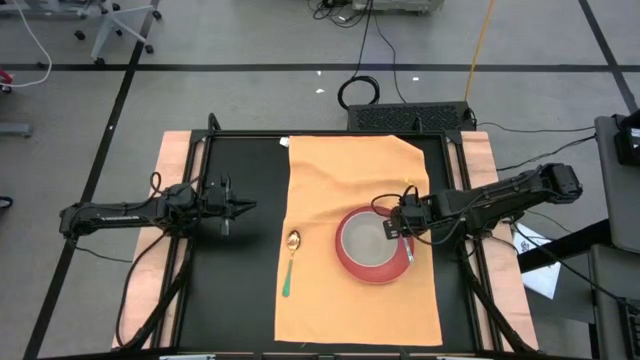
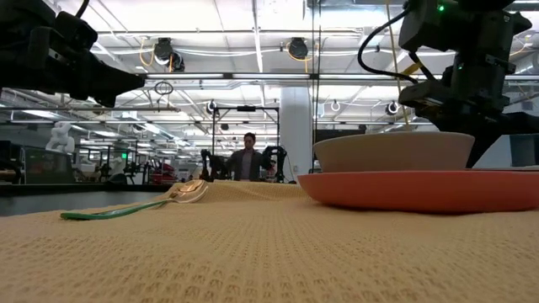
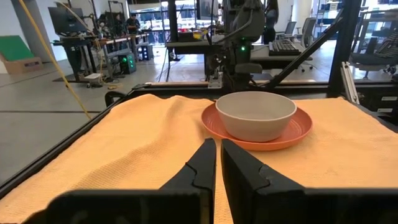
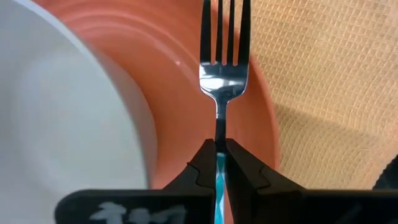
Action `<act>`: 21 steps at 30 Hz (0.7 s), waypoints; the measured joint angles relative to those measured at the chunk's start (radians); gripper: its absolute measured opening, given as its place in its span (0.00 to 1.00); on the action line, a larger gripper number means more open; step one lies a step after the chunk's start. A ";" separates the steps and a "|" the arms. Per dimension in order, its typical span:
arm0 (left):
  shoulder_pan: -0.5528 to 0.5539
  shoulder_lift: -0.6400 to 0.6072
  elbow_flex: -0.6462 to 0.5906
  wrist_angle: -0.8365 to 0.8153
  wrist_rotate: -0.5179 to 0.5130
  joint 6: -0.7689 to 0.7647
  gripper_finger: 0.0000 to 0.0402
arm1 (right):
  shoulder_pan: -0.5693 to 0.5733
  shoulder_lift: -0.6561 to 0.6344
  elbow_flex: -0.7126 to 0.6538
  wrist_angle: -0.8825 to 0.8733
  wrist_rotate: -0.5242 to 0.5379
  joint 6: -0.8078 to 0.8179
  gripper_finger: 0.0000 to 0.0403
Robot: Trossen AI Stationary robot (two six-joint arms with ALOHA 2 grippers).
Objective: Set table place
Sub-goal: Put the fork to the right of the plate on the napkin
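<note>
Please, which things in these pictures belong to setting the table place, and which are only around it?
Belonging to the job:
- orange-tan mat
- red plate on the mat
- white bowl on the plate
- spoon with green handle, lying on the mat beside the plate
- fork, held by the right gripper above the plate

Only around:
- left gripper, shut, empty
- person in the room behind

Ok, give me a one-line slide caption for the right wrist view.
Right gripper shut on a fork, holding it over the red plate's rim beside the white bowl.
</note>
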 joint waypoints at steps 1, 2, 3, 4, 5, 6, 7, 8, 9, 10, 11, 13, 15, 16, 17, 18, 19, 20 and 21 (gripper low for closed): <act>0.000 0.000 0.000 0.001 0.000 -0.001 0.08 | 0.002 0.009 0.000 0.008 0.001 0.000 0.01; 0.000 0.000 0.000 0.001 0.000 -0.002 0.08 | 0.002 0.017 0.000 0.015 0.001 0.000 0.01; 0.000 0.000 0.000 0.001 0.000 -0.002 0.08 | 0.003 0.027 0.000 0.026 0.000 0.000 0.01; 0.000 0.000 0.000 0.004 0.000 -0.003 0.08 | 0.005 0.039 0.000 0.041 -0.006 -0.006 0.01; 0.000 0.000 0.000 0.006 0.002 -0.003 0.08 | 0.007 0.051 0.000 0.057 -0.014 -0.011 0.01; 0.000 0.000 0.000 0.007 0.004 -0.003 0.08 | 0.007 0.062 0.000 0.068 -0.018 -0.018 0.01; 0.000 0.000 0.000 0.007 0.007 -0.004 0.08 | 0.007 0.073 0.000 0.080 -0.019 -0.019 0.01; 0.000 0.000 0.000 0.007 0.011 -0.004 0.08 | 0.007 0.085 0.000 0.093 -0.020 -0.021 0.01; 0.000 0.000 0.000 0.007 0.015 -0.004 0.08 | 0.007 0.095 0.000 0.100 -0.024 -0.022 0.01; 0.000 0.000 0.000 0.007 0.016 -0.004 0.08 | 0.007 0.101 0.000 0.105 -0.026 -0.024 0.01; 0.000 0.000 0.000 0.007 0.016 -0.004 0.08 | 0.007 0.106 0.000 0.108 -0.027 -0.026 0.01; 0.000 0.000 0.000 0.007 0.016 -0.004 0.08 | 0.007 0.111 0.000 0.104 -0.027 -0.026 0.01; 0.000 0.000 0.000 0.007 0.020 -0.004 0.08 | 0.007 0.111 0.000 0.094 -0.020 -0.027 0.01; 0.000 0.000 0.000 0.007 0.023 -0.004 0.08 | 0.007 0.110 0.000 0.090 -0.018 -0.028 0.01; 0.000 0.000 0.000 0.007 0.024 -0.004 0.08 | 0.006 0.110 0.000 0.088 -0.016 -0.030 0.01; 0.000 0.000 0.000 0.007 0.024 -0.004 0.08 | 0.004 0.110 0.000 0.088 -0.016 -0.033 0.01; 0.000 0.000 0.000 0.007 0.024 -0.004 0.08 | 0.002 0.110 0.000 0.087 -0.016 -0.035 0.01; 0.000 0.000 0.000 0.007 0.024 -0.004 0.08 | 0.002 0.110 0.000 0.088 -0.016 -0.037 0.01; 0.000 0.000 0.000 0.007 0.024 -0.004 0.08 | 0.002 0.110 0.000 0.089 -0.016 -0.039 0.01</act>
